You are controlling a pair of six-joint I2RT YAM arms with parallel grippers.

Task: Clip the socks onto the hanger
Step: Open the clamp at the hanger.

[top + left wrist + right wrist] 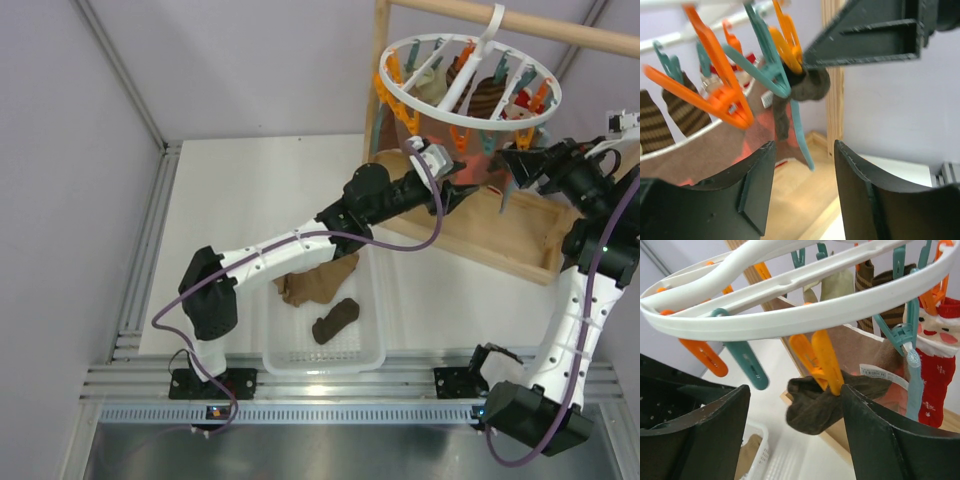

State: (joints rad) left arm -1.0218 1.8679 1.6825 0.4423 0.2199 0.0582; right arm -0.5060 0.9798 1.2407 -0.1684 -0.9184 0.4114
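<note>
The clipped dark sock (812, 410) hangs bunched from an orange peg (822, 360) on the near side of the white ring hanger (790, 320), and the peg alone appears to be carrying it. The right gripper (517, 165) stands with its fingers spread on either side of that sock, not clamping it. The left gripper (460, 193), just beside it under the ring, is also spread, with nothing between its fingers. Judging by this, the coming move is at the hanger, not down where the remaining socks lie. They sit low and toward the robot in the white basket (372, 355), well apart from both grippers. The loose dark brown sock (335, 320) lies with its long axis on a diagonal, from the near left to the far right. A tan sock (315, 285) lies just behind it, partly hidden under the left forearm. The basket sits on the left arm's side, so that arm looks the nearer.
</note>
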